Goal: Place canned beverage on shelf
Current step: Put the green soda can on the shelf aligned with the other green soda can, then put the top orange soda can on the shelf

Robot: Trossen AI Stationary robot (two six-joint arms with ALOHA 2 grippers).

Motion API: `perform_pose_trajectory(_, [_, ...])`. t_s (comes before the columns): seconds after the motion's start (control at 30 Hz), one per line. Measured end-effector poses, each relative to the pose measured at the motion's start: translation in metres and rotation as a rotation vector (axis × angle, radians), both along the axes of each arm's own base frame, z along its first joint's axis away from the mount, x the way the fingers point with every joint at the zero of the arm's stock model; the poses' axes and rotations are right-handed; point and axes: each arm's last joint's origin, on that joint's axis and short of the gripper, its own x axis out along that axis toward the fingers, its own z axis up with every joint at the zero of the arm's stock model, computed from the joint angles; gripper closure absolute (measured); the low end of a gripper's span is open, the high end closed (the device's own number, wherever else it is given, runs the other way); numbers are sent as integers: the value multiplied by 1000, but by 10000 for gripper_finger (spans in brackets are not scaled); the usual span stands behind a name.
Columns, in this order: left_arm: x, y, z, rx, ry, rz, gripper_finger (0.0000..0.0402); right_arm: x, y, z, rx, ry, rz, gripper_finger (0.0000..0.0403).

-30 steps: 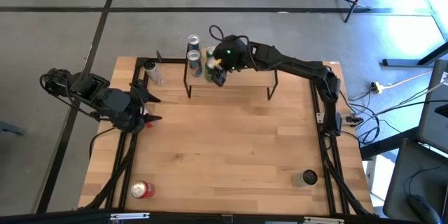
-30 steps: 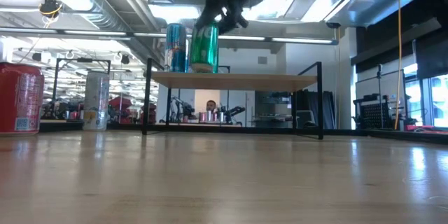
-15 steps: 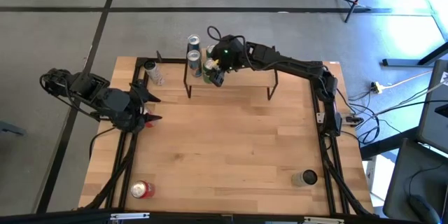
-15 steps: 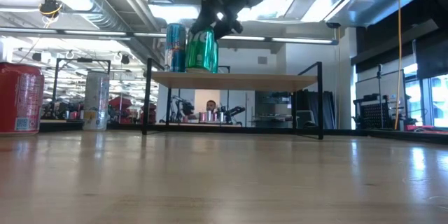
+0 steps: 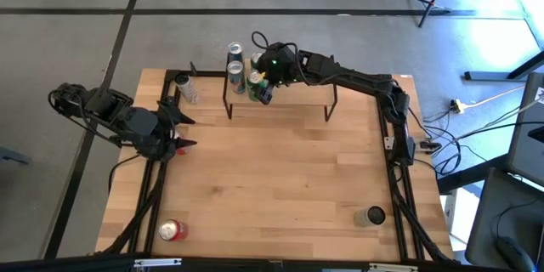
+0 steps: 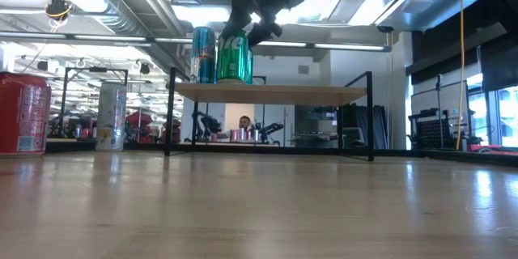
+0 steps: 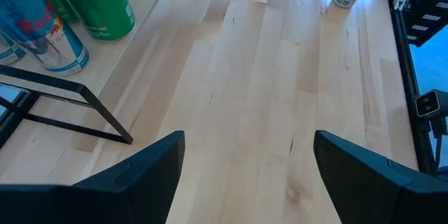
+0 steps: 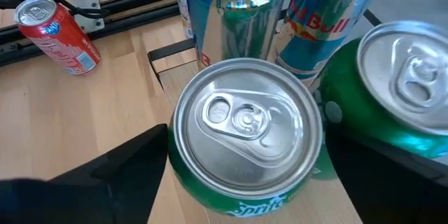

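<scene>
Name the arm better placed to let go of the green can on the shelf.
Right. Its end effector is already at the green can, which stands upright on the shelf beside a blue can. The left end effector waits at the table's left edge, far from the shelf.

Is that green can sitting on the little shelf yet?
Touching. In the low view the green can stands upright with its base flush on the shelf, under the right pincer.

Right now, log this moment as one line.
right tool: open around green can | can: upright on shelf, beside blue can | left tool: open, idle at table's left
</scene>
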Motion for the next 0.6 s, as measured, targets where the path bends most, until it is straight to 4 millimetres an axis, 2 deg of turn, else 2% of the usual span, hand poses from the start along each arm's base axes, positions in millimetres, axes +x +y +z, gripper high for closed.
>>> perform_pose_trajectory(0.23, [0, 0, 0, 0, -1, 0, 98, -9, 5, 21, 38, 23, 43, 45])
perform_pose_trajectory(0.33, [0, 0, 0, -1, -1, -1, 98, -14, 14, 31, 50, 53, 59, 45])
perform_pose_trajectory(0.47, [0, 0, 0, -4, 1, -4, 98, -22, 34, 46, 59, 106, 91, 45])
perform_pose_trajectory(0.6, [1, -1, -2, -15, 18, 15, 98, -36, 64, 62, 76, 153, 159, 45])
